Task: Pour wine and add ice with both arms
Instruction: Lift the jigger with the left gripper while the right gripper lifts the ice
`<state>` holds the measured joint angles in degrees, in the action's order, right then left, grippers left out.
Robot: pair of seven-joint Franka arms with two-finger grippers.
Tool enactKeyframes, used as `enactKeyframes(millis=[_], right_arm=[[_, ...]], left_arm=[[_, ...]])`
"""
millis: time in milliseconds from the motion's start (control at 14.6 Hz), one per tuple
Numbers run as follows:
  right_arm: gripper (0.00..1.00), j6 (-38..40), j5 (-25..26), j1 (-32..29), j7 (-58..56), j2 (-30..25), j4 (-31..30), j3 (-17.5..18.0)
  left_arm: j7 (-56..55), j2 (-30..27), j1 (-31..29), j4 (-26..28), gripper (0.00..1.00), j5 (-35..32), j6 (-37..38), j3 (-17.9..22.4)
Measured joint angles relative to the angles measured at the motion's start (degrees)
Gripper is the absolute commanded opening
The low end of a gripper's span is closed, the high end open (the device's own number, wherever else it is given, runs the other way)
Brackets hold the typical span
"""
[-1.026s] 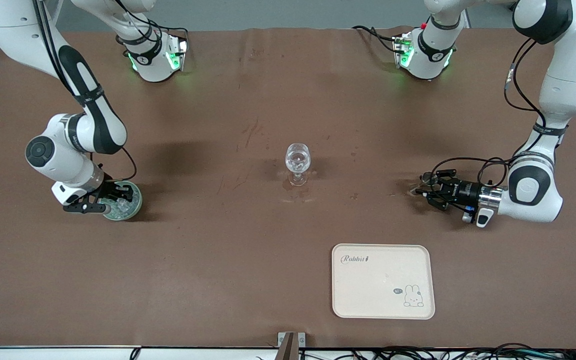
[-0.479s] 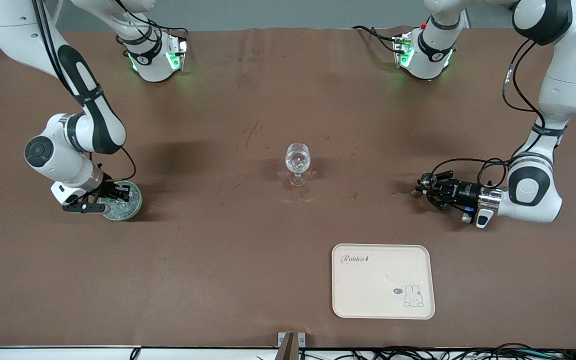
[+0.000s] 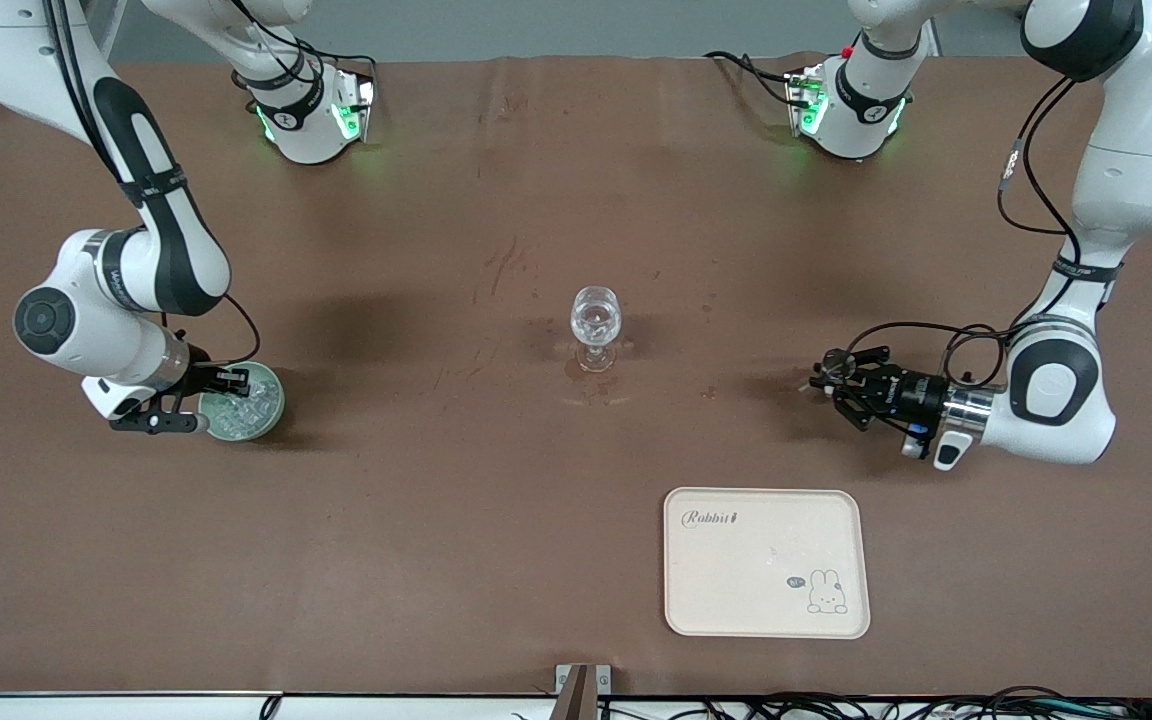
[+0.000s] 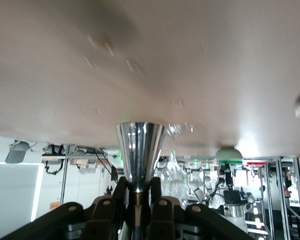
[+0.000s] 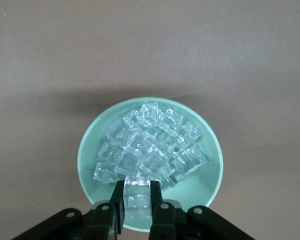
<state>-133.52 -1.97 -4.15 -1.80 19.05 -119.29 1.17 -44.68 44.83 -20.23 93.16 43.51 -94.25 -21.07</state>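
Note:
A clear stemmed wine glass (image 3: 596, 322) stands at the table's middle. A green bowl (image 3: 254, 412) of ice (image 3: 244, 408) sits toward the right arm's end. In the right wrist view the bowl (image 5: 90, 150) holds several clear cubes (image 5: 150, 145). My right gripper (image 5: 138, 189) is shut on one ice cube (image 5: 138, 202) just above the bowl's rim; it also shows in the front view (image 3: 226, 380). My left gripper (image 3: 829, 378) lies sideways low over the table toward the left arm's end, shut on the stem of a shiny metal cone cup (image 4: 140, 147). Its fingertips (image 4: 139, 192) point at the glass (image 4: 177, 172).
A cream tray (image 3: 766, 590) with a rabbit print lies nearer the front camera than the glass, toward the left arm's end. Wet marks stain the brown cloth around the glass foot (image 3: 591, 385). Both arm bases stand along the table's back edge.
My right gripper has risen a little with the cube. My left gripper has moved a little toward the glass with the metal cup.

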Motion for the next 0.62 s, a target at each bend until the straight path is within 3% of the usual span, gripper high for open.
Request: enactKeyframes(millis=[205, 616], right_arm=[[0.00, 6.76, 0.00, 0.00, 1.48, -1.74, 3.25, -0.02], [0.00, 30.46, 0.00, -0.11, 5.73, -10.71, 18.08, -0.28]], left_arm=[[-6.90, -3.04, 1.98, -1.60, 0.00, -0.01, -0.88, -5.33], [-17.89, -12.51, 13.69, -1.37, 0.00, -0.89, -6.62, -6.21]])
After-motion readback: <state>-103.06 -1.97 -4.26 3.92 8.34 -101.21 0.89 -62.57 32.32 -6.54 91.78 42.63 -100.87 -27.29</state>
